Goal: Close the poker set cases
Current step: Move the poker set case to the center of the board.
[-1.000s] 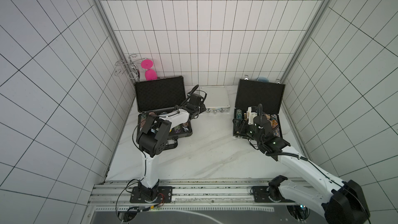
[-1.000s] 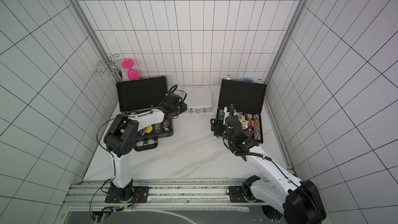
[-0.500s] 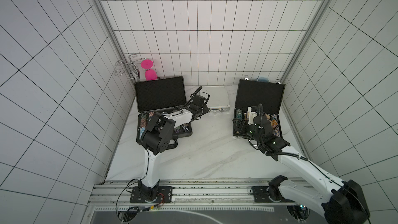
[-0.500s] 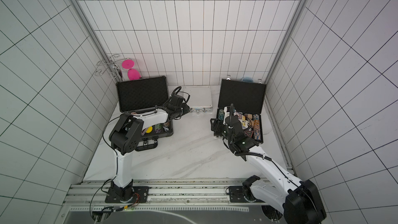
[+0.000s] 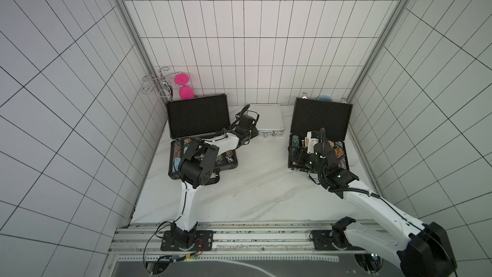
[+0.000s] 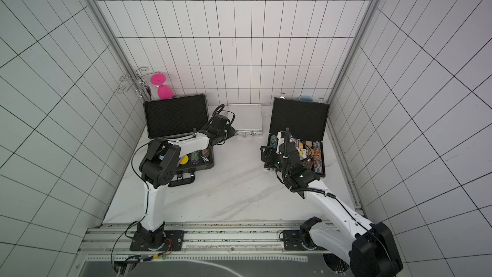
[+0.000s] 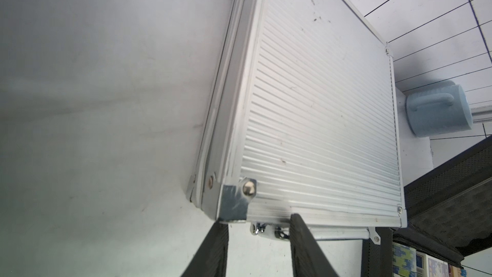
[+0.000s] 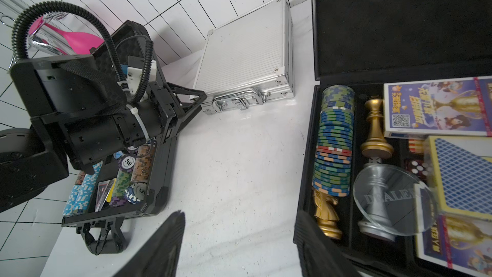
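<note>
My left gripper [image 7: 258, 221] has come across from the dark grey case [image 5: 198, 118] and narrowed. Its jaws are partly apart, with the tips at the front corner of the silver case [image 7: 319, 118], which lies shut with a ribbed lid and chrome corners. The dark grey case stands open to the left of it. My right gripper [image 8: 239, 214] hasn't moved. Its jaws are wide over the surface [image 8: 239, 169], and the black case [image 8: 399, 22] is open just beside it.

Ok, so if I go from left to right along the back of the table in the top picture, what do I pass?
In a top view: wire rack → dark grey poker case, open → silver poker case, shut → black poker case, open.
</note>
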{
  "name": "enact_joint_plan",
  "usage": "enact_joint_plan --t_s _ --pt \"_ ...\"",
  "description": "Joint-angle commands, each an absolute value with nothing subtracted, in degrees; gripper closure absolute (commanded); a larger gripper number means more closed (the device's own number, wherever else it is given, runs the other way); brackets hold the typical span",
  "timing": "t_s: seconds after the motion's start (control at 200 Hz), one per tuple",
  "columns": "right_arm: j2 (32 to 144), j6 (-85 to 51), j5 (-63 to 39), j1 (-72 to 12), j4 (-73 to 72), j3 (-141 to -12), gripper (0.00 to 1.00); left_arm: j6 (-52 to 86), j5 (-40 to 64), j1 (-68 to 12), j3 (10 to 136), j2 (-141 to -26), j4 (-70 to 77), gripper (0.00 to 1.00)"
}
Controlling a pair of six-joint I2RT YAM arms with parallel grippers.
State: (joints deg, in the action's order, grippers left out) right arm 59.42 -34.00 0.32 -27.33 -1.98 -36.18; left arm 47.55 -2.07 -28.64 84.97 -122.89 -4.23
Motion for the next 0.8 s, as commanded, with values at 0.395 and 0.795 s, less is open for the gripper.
enact_joint_plan --t_s 0.395,0.795 --pt "59.0 -32.3 -1.1 -26.4 -0.7 -35.1 0.31 33.6 -7.4 -28.5 80.3 -103.9 -19.0 0.48" --pt "63.9 -31.7 -6.6 -27.6 -1.4 -39.4 0.32 28.7 -24.1 -28.4 66.8 -87.5 -40.6 0.65"
